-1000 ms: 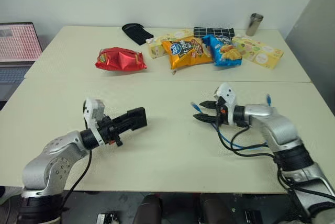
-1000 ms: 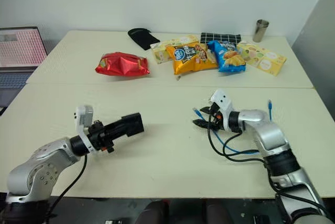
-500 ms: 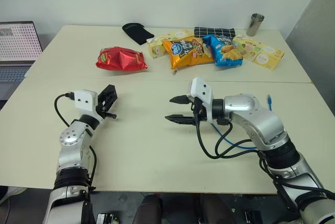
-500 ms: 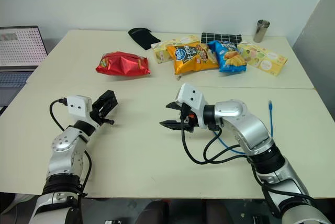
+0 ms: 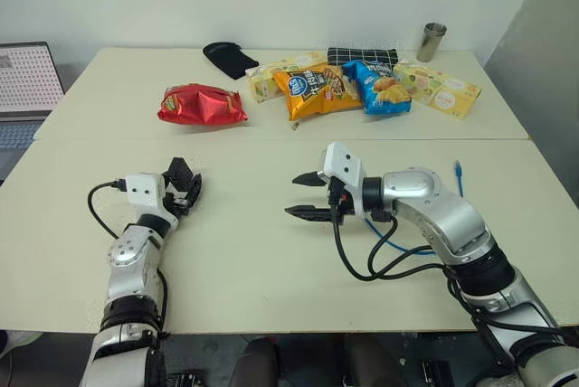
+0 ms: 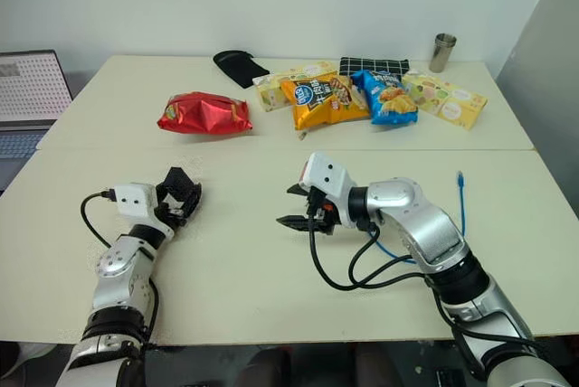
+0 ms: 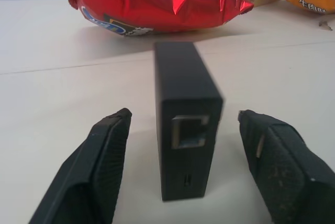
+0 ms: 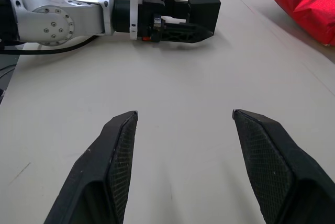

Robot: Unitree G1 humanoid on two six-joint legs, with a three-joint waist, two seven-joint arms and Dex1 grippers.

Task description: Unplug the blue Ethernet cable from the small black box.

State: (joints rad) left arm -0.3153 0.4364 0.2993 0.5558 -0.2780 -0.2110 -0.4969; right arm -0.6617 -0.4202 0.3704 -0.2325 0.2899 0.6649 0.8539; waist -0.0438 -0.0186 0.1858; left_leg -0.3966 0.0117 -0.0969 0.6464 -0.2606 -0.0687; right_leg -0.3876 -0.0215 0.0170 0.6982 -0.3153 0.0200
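The small black box (image 7: 180, 77) stands on its edge on the table at the left, with its port facing my left wrist and nothing plugged into it. My left gripper (image 7: 181, 115) is open, one finger (image 7: 99, 166) on each side of the box and clear of it. Near the table's middle, my right gripper (image 5: 291, 196) hangs open and empty, pointing left toward the box (image 8: 204, 7). The blue Ethernet cable (image 5: 459, 168) lies loose on the table to the right, behind my right arm, and part of it loops under the forearm (image 5: 391, 231).
Along the far table stand a red snack bag (image 5: 202, 104), orange bag (image 5: 317, 89) and blue bag (image 5: 380, 87), a black glove (image 5: 226, 57), a checked pouch (image 5: 362, 55), a yellow carton (image 5: 439, 89) and a metal cup (image 5: 432, 42). A laptop (image 5: 27, 80) sits far left.
My left arm swung left and down with the box, then opened, leaving it standing on the table. My right gripper moved left, away from the blue cable's plug.
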